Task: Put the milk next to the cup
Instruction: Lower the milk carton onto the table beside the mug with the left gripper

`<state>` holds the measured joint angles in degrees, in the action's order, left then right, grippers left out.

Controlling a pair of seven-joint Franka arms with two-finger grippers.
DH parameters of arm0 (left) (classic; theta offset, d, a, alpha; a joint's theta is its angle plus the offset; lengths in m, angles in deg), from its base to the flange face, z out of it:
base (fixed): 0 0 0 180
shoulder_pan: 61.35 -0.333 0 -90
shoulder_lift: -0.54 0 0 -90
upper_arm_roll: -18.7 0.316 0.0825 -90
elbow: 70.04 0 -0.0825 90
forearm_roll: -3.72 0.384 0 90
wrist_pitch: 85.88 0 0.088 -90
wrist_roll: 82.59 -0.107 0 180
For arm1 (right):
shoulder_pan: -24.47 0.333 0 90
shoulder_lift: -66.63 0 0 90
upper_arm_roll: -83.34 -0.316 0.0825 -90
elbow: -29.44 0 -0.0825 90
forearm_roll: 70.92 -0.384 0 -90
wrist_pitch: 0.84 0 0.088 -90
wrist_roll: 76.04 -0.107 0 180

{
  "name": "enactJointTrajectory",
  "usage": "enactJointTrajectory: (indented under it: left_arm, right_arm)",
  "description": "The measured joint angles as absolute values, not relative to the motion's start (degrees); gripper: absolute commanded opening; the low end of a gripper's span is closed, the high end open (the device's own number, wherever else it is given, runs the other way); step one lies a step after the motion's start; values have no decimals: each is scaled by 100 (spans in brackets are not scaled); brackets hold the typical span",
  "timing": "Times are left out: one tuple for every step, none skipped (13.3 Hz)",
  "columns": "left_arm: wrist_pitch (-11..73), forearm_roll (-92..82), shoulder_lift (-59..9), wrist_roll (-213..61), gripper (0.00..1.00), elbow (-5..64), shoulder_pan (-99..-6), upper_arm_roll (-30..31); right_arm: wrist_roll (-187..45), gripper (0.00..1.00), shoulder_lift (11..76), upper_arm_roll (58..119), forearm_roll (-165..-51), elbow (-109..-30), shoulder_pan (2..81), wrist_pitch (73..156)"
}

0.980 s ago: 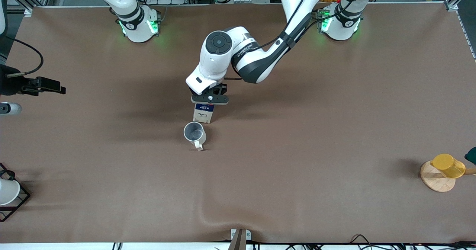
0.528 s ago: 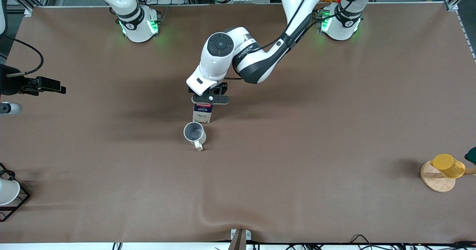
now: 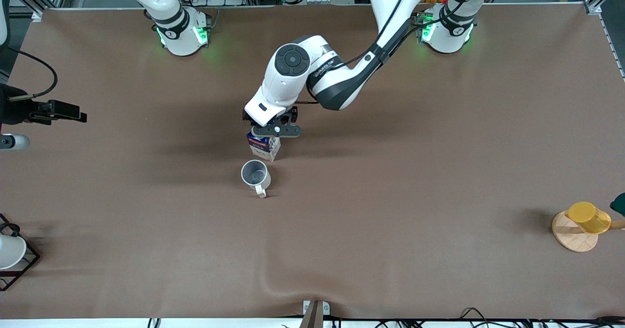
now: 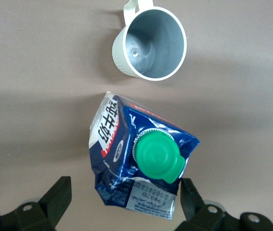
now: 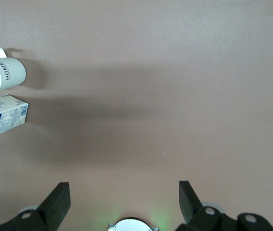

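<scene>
The milk (image 3: 264,146), a dark blue and white carton with a green cap, stands upright on the table just farther from the front camera than the cup (image 3: 255,174). The cup is an off-white mug with a grey inside, upright, a small gap from the carton. My left gripper (image 3: 276,130) hovers over the milk's top. In the left wrist view the left gripper (image 4: 124,207) is open, its fingers on either side of the milk (image 4: 136,163), with the cup (image 4: 151,43) close by. My right gripper (image 5: 122,202) is open and empty, high over the table; that view shows the cup (image 5: 2,72) and milk (image 5: 2,120).
A yellow cup (image 3: 588,216) on a wooden disc (image 3: 573,237) sits near the left arm's end of the table. A white cup in a black wire rack (image 3: 12,255) stands at the right arm's end. My black right gripper hangs high at that table edge.
The left gripper has let go of the milk and lifted slightly. The carton has turned where it stands. The cup has not moved.
</scene>
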<state>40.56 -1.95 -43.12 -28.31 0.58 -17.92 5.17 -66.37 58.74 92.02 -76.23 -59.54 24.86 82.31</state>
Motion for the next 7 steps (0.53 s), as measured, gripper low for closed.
enactJointTrajectory:
  left_arm:
    - [4052, -213, -4300, -2831, 100, 31, -1791, 515]
    - [4036, -268, -4277, -2821, 100, 7, -1792, 515]
    - [3995, -338, -4239, -2811, 100, -17, -1793, 515]
    - [3911, -365, -4176, -2788, 100, -41, -1793, 516]
    - [3766, -368, -4082, -2751, 100, -64, -1797, 523]
    - [3596, -368, -3939, -2732, 100, -94, -1812, 564]
    - [3391, -368, -3740, -2723, 100, -117, -1850, 648]
  right_arm:
    - [-6637, 100, 5874, 9202, -7623, -5954, 2486, 8228]
    - [-6637, 100, 5874, 9202, -7623, -5954, 2486, 8227]
    - [-6637, 100, 5874, 9202, -7623, -5954, 2486, 8226]
    - [-6637, 100, 5874, 9202, -7623, -5955, 2486, 8225]
    - [-6637, 100, 5874, 9202, -7623, -5957, 2486, 8224]
    - [-6637, 100, 5874, 9203, -7622, -5958, 2486, 8224]
    - [-6637, 100, 5874, 9202, -7622, -5959, 2486, 8223]
